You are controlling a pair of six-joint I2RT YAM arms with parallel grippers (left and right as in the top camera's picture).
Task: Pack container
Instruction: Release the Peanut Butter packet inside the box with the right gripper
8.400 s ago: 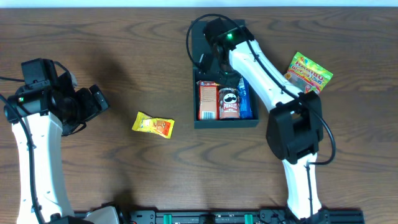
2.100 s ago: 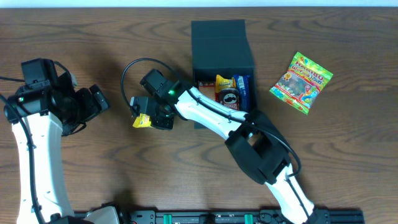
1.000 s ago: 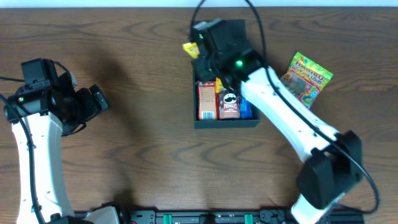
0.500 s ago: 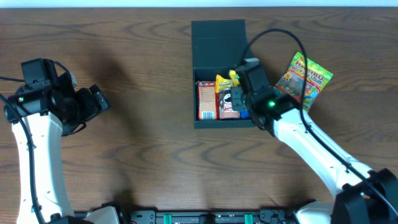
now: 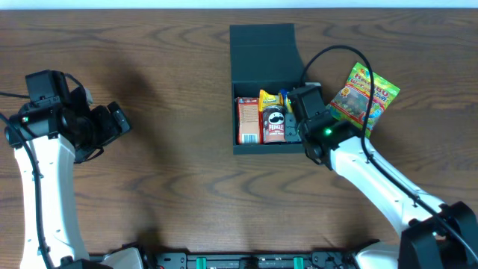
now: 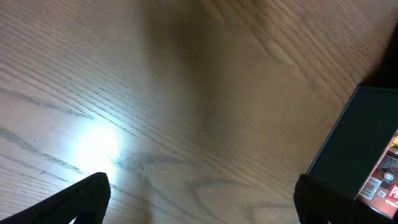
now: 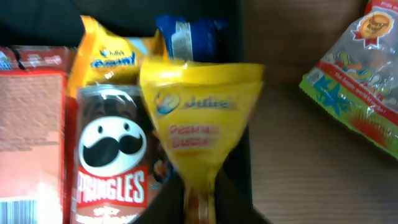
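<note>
Nearest, at left: left gripper [image 5: 116,123] spread wide, grasping nothing, above the table [image 5: 172,187]. Further in: right gripper [image 7: 199,210] over the right edge of the container [image 5: 261,52], tapered end of a blurred yellow packet [image 7: 199,118] between its fingers; gripped or let go, cannot tell. Inside the container, open at far centre: red box [image 7: 31,124], Pringles can [image 7: 112,162], more packets. Just right of it: gummy bag [image 5: 364,91]

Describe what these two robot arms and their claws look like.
Both match: the left arm and right arm have white tubular segments, black boxy joints and a small green light. A thin black cable loops off the right one. The left claw and right claw are black.
</note>
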